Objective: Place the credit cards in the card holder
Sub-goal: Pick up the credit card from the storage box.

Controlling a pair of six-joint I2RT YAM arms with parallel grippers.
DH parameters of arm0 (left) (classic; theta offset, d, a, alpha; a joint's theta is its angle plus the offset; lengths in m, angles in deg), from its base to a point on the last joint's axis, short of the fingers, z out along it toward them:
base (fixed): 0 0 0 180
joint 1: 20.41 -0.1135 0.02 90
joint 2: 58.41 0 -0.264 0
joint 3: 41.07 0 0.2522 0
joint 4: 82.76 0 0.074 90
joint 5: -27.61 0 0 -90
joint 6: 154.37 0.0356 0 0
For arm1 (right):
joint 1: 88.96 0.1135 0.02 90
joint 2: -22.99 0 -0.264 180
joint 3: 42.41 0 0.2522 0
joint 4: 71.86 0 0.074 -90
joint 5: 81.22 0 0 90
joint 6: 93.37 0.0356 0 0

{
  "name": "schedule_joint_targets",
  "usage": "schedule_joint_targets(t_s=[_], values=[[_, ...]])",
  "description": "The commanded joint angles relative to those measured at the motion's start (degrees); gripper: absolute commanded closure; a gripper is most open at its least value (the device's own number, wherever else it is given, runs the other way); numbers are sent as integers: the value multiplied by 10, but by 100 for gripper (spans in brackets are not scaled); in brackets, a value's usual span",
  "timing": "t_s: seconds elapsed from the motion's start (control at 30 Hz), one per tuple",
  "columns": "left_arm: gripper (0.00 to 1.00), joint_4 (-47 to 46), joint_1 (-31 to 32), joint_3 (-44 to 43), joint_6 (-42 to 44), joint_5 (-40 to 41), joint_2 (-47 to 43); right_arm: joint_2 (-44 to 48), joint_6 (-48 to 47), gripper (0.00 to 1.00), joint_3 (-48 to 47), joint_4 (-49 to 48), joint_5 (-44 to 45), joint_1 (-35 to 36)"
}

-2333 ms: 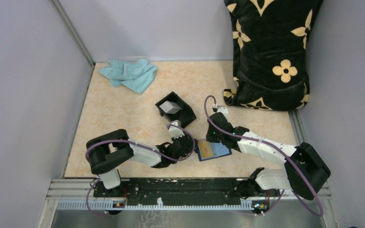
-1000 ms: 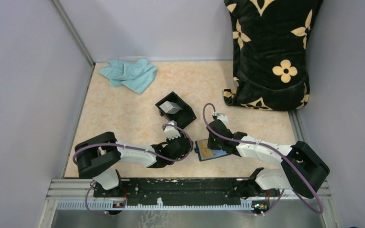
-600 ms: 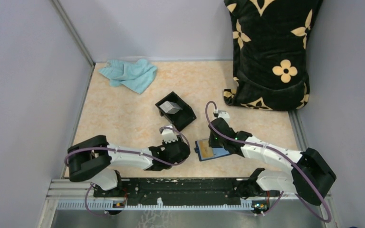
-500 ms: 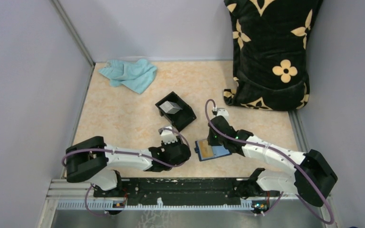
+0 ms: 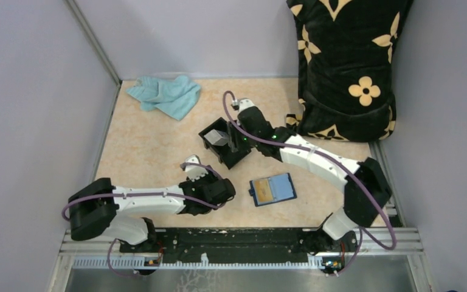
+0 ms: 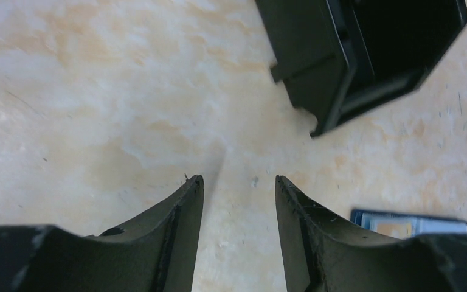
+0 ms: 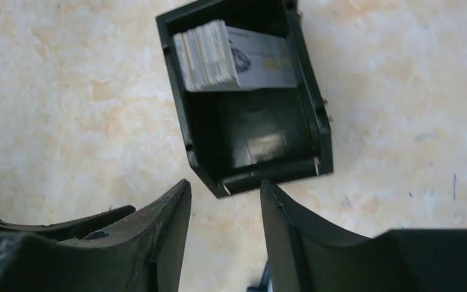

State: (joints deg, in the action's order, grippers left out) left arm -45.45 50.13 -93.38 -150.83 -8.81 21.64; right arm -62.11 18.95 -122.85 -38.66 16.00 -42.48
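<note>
On the marbled worktop, a black flower-print bag at far right and a teal cloth at far left are lying well apart from the work. The right pincer is hovering, parted and empty, over the black open-topped box, whose walls are crowding the credit cards stacked on edge in one corner. The left pincer is hanging parted and empty near the navy card holder, which is lying flat with an orange card showing. Seemingly stiff, light and slick, the thin cards are probably calling for a pinch across their raised edges.

credit cards stacked in box | card holder laid on table before box, rightward | cloth set behind, leftward
</note>
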Motion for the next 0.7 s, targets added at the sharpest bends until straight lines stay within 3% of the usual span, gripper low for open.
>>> schedule_joint_targets(t_s=[0.0,0.13,0.3,0.67], values=[[46,-62,-53,42,64,-2,-49,-83,-78,53,-105,-1,-56,-1],[46,-210,-121,97,179,-71,-90,-176,-97,52,-186,1,-88,-13],[46,-291,-185,117,267,-138,-100,-248,-100,51,-245,-7,-128,-33],[46,-363,-221,124,306,-199,-63,-312,-77,51,-267,-47,-204,-79]])
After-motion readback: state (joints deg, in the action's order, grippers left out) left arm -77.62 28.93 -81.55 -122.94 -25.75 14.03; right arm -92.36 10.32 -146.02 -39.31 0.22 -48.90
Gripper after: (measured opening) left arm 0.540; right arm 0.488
